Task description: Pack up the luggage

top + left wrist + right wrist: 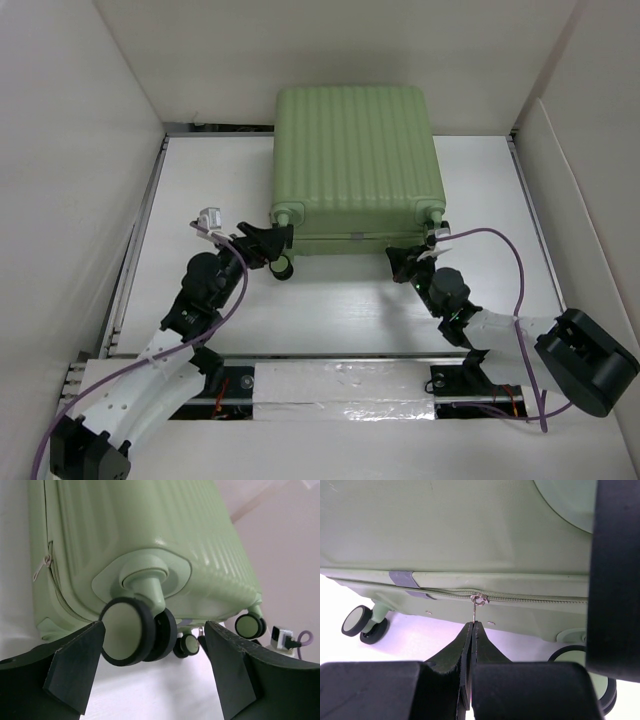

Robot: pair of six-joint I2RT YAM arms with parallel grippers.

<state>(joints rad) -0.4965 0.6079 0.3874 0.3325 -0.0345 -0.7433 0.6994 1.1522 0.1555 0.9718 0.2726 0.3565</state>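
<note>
**Left hand (270, 246) open at a wheel (127, 632), right hand (472, 629) pinching the zip pull (476, 611)**

On the left of the top view, the left hand sat by the near left corner of the luggage (358, 160). Its two fingers were wide apart and held nothing. In the left wrist view, a black wheel with a pale green middle sat right between them. The fingers did not seem to touch it.

The luggage lay flat on the white worktop (340, 320), in the upper middle of the top view. Its lid was down and its ribbed green shell faced up. The ribs ran from the top of the frame to the bottom. The wheels were on the side nearest the arms.

On the right of the top view, the right hand was at the near right part of that same side. Its fingers were pressed tight together on the thin metal zip pull. In the right wrist view, the pull hung down from the zip (535, 598) straight into the fingertips.

The zip ran left to right across the frame, along the near side of the luggage. The luggage lay just above both hands in the top view. The right hand was the one on the zip, so moving the zip was probably its job. It would most likely have to slide sideways along the zip line, not pull away from it. I could not tell if the zip was being opened or closed.
</note>
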